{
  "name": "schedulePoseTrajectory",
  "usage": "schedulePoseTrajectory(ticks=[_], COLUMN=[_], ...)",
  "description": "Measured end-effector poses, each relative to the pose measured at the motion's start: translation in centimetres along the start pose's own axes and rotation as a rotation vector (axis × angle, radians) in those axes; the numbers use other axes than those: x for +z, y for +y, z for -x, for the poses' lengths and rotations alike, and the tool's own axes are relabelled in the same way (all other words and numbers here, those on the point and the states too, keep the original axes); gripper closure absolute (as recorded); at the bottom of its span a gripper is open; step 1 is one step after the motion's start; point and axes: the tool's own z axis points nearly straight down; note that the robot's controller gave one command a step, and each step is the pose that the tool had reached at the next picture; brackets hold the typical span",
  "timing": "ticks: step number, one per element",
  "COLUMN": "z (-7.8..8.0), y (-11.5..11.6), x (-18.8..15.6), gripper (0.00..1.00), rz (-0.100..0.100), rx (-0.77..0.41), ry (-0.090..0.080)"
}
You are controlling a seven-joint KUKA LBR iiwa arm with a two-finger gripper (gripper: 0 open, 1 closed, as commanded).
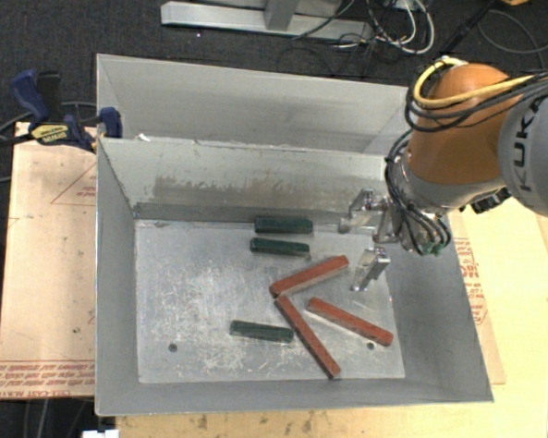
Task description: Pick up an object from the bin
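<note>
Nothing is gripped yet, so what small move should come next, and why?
Probably nudge the gripper left in view and down onto the right end of the upper red bar: the jaws stand open and empty just beside that end, which lies free of the other bars.

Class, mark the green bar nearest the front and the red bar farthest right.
Green bar nearest the front [262, 331]: camera view, its middle.
Red bar farthest right [349, 322]: camera view, its middle.

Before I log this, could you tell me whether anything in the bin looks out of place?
Nothing looks damaged or spilled. Three red-brown bars lie askew in a loose cluster right of centre, two meeting at an angle; the gripper hangs by the upper one's right end.
</note>
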Motion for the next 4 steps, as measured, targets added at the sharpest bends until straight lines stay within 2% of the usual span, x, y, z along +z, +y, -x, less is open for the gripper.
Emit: schedulePoseTrajectory(ticks=[1,2,3,4], z=[1.0,1.3,1.5,3.8], y=[1.3,0.8,0.6,-5.1], x=[1.6,8.5,10.4,6.2], gripper=[0.0,0.0,0.0,0.0], rz=[-0.005,-0.005,-0.004,-0.003], rx=[-0.154,-0.385,-0.45,-0.571], ry=[-0.026,-0.018,-0.012,-0.013])
